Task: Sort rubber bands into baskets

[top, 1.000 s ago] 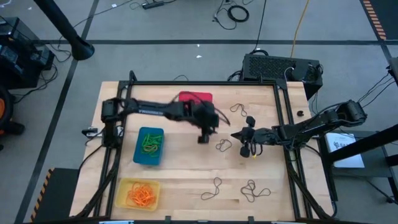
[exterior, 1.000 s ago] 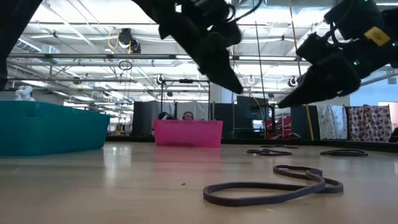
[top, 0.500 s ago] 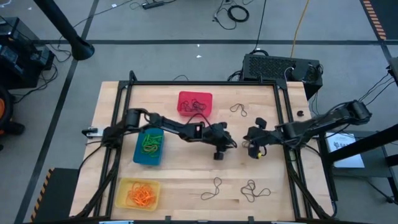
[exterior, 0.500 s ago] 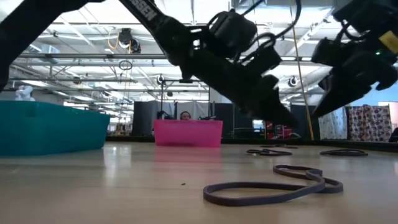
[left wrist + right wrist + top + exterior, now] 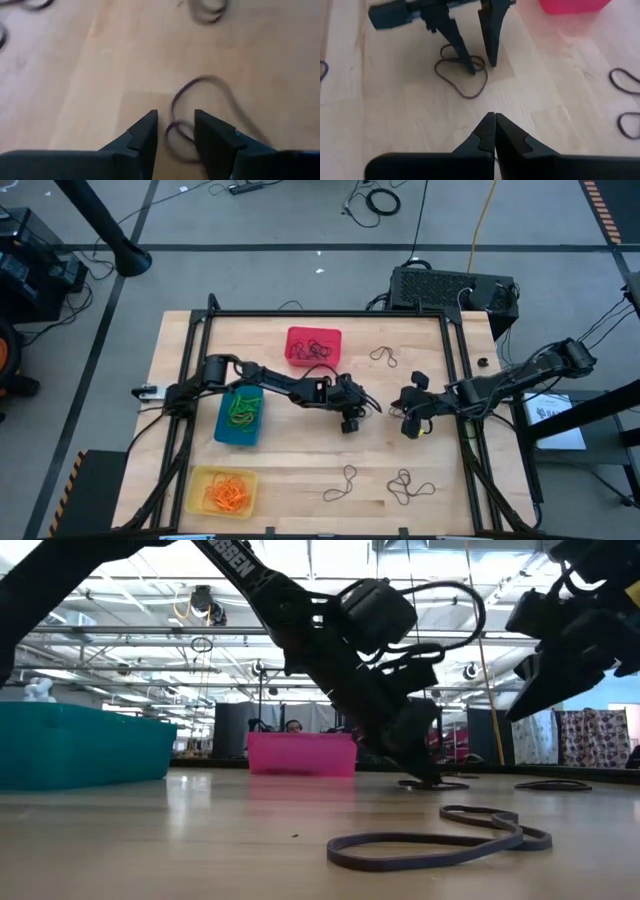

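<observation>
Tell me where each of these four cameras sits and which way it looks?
High: overhead, straight down on table, both arms.
Low: tabletop level, looking across; left gripper touching down.
Left wrist: past its open fingers straddling a dark rubber band.
Right wrist: past shut right gripper.
Shared: both wrist views show that band.

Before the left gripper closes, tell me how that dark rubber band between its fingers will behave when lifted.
The dark rubber band lies in loose, crossing curves on the wooden table, so it will probably droop from the left gripper rather than hold shape. It looks thin, likely very light. Lying flat against the wood, it may slip out unless the open fingers reach the surface.
</observation>
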